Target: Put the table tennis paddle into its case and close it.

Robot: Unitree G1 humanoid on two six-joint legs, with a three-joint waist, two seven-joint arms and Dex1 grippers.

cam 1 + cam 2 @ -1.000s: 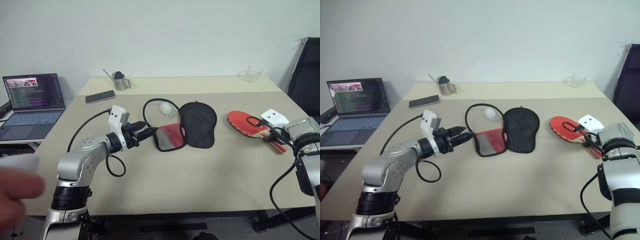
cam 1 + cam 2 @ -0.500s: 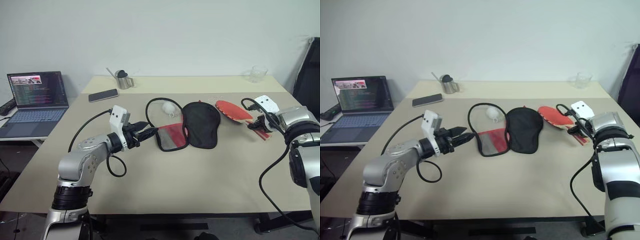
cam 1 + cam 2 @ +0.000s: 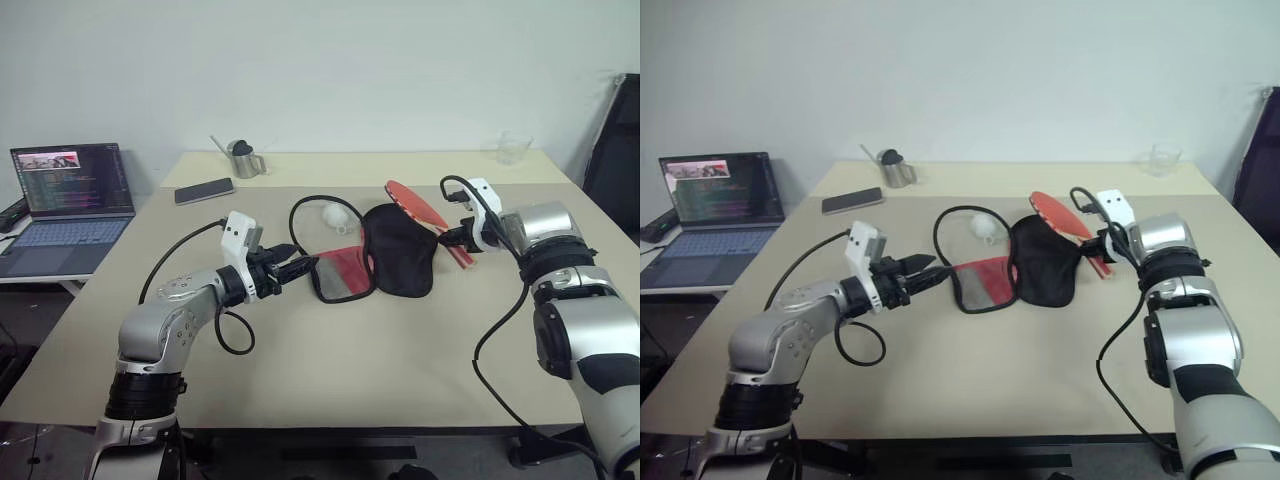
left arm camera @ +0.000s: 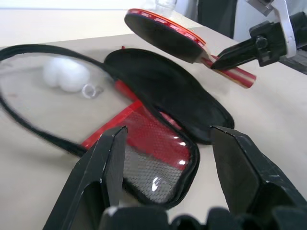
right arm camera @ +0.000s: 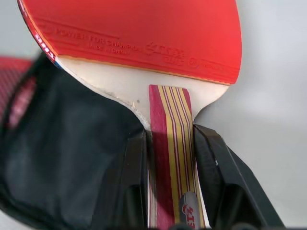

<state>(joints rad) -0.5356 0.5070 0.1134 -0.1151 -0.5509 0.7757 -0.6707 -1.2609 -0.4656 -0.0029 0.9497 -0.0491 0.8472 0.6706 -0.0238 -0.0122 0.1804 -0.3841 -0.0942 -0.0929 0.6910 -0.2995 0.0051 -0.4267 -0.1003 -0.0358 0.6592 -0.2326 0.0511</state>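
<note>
A white wall stands behind a wide tan surface [image 3: 330, 360]. The case [image 3: 375, 255] lies flat near the middle of the surface, unzipped and spread apart, with its black half on the right and its red half with grey mesh on the left. A white ball [image 3: 331, 214] sits just behind the case, inside a black loop of the case's edge. The right claw [image 5: 168, 158] pinches the striped wooden handle of the table tennis paddle [image 3: 420, 210] between its two black fingers. The paddle hangs in the air over the right back edge of the case, tilted, with its red face up. The left claw [image 4: 168, 167] hovers just left of the case, pointing at the red mesh half, with its fingers spread wide and nothing between them. Behind the case and to its left lie a dark phone [image 3: 204, 190] and a small metal cup [image 3: 241, 160]. Far to the left of the case an open laptop [image 3: 62, 200] sits on a lower table. A clear glass [image 3: 512, 149] stands at the far right back corner.
</note>
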